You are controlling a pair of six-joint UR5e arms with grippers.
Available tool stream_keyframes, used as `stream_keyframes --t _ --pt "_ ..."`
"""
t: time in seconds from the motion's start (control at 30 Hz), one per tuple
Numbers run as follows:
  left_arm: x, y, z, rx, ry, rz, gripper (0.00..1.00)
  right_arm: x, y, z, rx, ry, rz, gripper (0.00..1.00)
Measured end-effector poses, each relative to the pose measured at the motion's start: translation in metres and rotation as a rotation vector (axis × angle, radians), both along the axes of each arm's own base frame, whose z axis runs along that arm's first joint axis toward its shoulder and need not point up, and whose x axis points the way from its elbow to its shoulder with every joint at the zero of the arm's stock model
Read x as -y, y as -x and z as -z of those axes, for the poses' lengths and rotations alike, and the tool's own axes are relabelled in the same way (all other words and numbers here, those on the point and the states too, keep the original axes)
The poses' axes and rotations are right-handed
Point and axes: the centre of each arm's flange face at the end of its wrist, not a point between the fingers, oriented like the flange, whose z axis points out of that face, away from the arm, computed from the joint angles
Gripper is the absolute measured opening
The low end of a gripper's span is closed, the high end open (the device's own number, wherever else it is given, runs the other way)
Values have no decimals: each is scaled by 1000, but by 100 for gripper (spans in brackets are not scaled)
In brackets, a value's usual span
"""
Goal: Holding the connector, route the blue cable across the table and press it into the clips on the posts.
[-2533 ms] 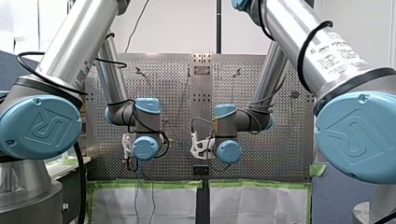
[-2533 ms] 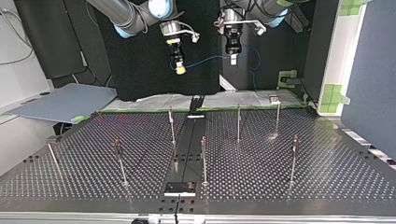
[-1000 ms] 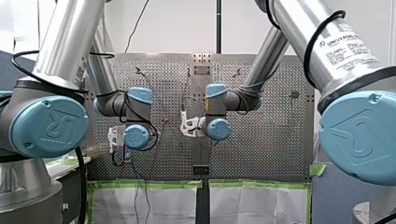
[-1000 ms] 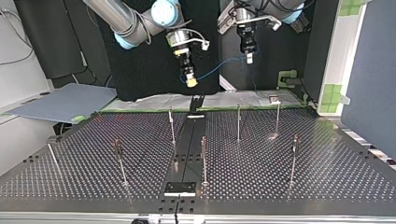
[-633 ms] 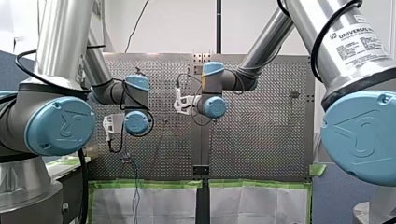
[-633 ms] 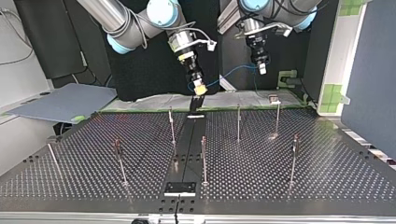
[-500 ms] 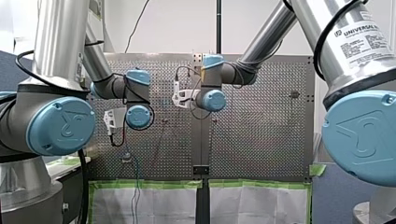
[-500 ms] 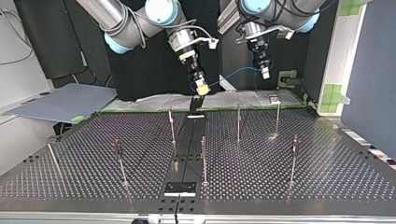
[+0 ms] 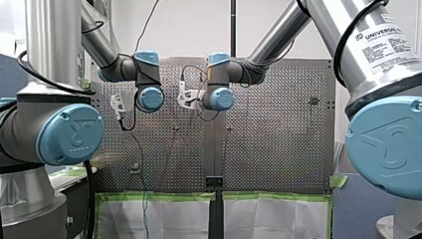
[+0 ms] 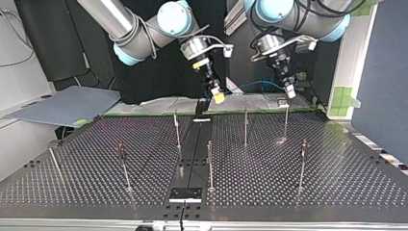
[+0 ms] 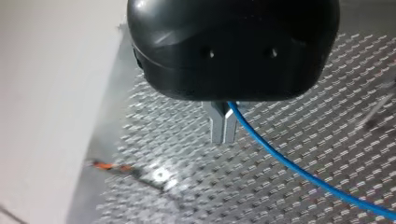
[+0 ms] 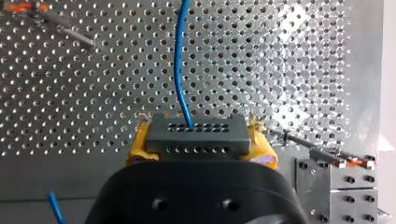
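Yellow pads of my right pincer (image 10: 219, 97) clamp the grey connector (image 12: 195, 135) above the surface's (image 10: 337, 178) far edge, blue cable (image 12: 177, 65) running rightward in the top view to my left pincer (image 10: 290, 91), seemingly clenched on it, just above a post (image 10: 286, 122).

Two robot arms reach over one perforated table (image 10: 337, 178): my left arm (image 10: 308, 19) and my right arm (image 10: 130, 29). Each arm ends in one gripper, making two: my left gripper (image 10: 290, 92) and my right gripper (image 10: 218, 97). Seven thin posts stand on the table. Counted across the top view from its left, they are the first post (image 10: 54, 163), the second (image 10: 123, 166), third (image 10: 177, 130), fourth (image 10: 210, 166), fifth (image 10: 246, 126), sixth (image 10: 286, 120) and seventh (image 10: 302, 166). There is one blue cable (image 12: 179, 60) and one dark connector (image 12: 196, 135). Two yellow pads (image 12: 139, 144) show in the right wrist view. One black plate (image 10: 185, 194) lies at the table's near edge in the top view.
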Motion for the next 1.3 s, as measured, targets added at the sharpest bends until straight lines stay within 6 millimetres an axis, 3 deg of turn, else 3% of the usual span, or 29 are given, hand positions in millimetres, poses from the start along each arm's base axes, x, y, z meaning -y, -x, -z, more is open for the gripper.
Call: stream_keyframes --t 0.37,0.73,1.07,1.3 --pt "-32 -8 -38 22 -13 -11 0 10 -14 -34 6 -11 -4 0" --pt "-34 -36 -35 19 -18 23 0 13 -30 -73 12 -27 -23 0" --pt "-46 -59 -55 62 -7 9 0 26 -50 -64 -7 -70 -36 0" --pt "-50 -77 -68 78 -10 26 0 39 -60 -75 17 -67 -37 0"
